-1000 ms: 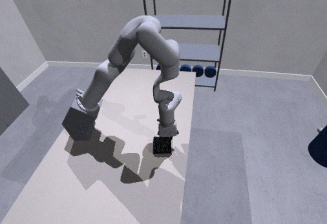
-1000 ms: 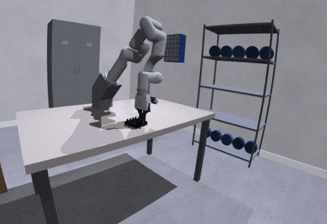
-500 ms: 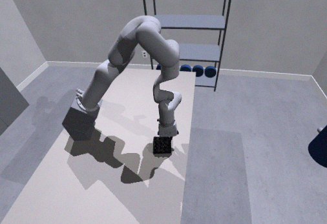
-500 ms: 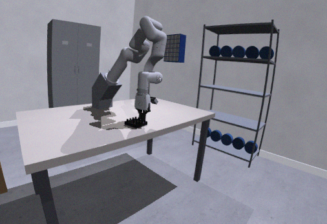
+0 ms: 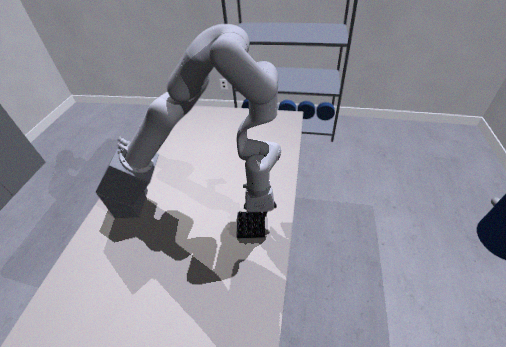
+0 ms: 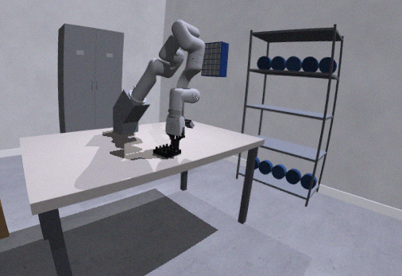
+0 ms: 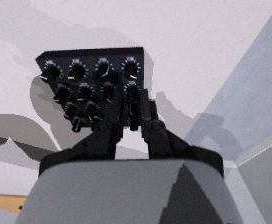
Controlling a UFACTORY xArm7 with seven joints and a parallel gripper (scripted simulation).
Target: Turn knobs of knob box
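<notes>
The black knob box (image 5: 251, 236) (image 6: 167, 155) (image 7: 92, 53) stands on the table. In the wrist view its printed names lie above the knobs, so row D is at the top and column 1 at the right. Knob D1 (image 7: 130, 69) is clear of the fingers; its white line points toward the lower right of the picture. Knob C1 (image 7: 132, 93) is just below it, beside the fingertips. My gripper (image 6: 175, 145) (image 7: 131, 100) is narrowly open, pointing down, its fingers on either side of column 1. Contact with a knob cannot be told. The lower column 1 knobs are partly hidden and dark.
The other knobs stand close beside the left finger in the wrist view. The table (image 5: 185, 312) (image 6: 79, 172) carries the arm's base (image 5: 122, 192) (image 6: 126, 113). A shelf rack (image 5: 300, 34) (image 6: 289, 110) stands beyond the table.
</notes>
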